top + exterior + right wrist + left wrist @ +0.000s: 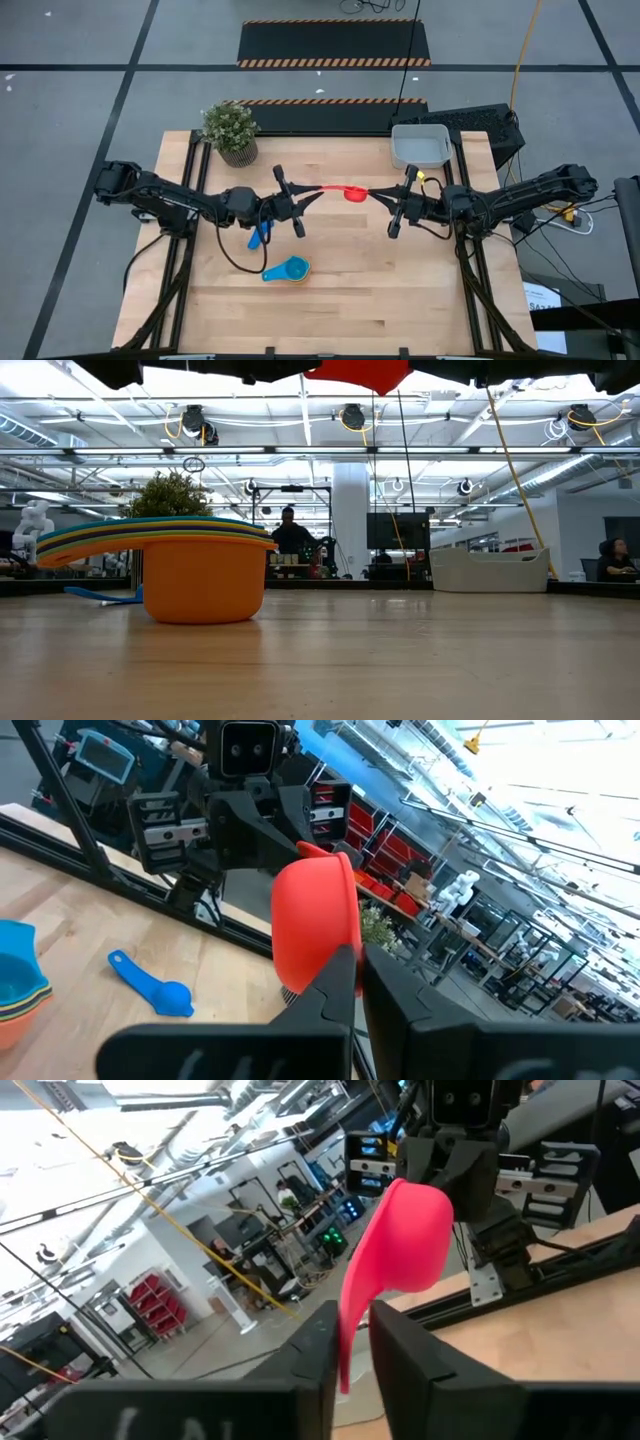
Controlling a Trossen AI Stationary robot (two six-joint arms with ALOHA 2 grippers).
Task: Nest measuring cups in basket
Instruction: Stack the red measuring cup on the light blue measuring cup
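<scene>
A red measuring cup (353, 192) hangs in the air above the table's middle, between my two grippers. My left gripper (314, 194) comes from the table's left and is closing on the cup's handle. My right gripper (377, 194) comes from the right, shut on the bowl. A stack of nested measuring cups (290, 269), orange at the bottom and light blue on top, stands open side up on the table nearer the front. A dark blue cup (260, 236) lies beside my left gripper. The light-grey basket (420, 146) stands at the far right. My left gripper has the red cup's handle (345, 1342) between its two fingers, near the free end. The fingers lie about level, coming from the table's left, along the handle. My right gripper pinches the bowl's wall at the rim (342, 952), on the side away from the handle. Its fingers come about level from the table's right. The cup hangs clear of the table between both grippers.
A potted green plant (230, 130) stands at the table's far left corner. Bare wood lies in front of the cup stack (200, 575) and across the near half of the table. People sit and stand in the room beyond the table.
</scene>
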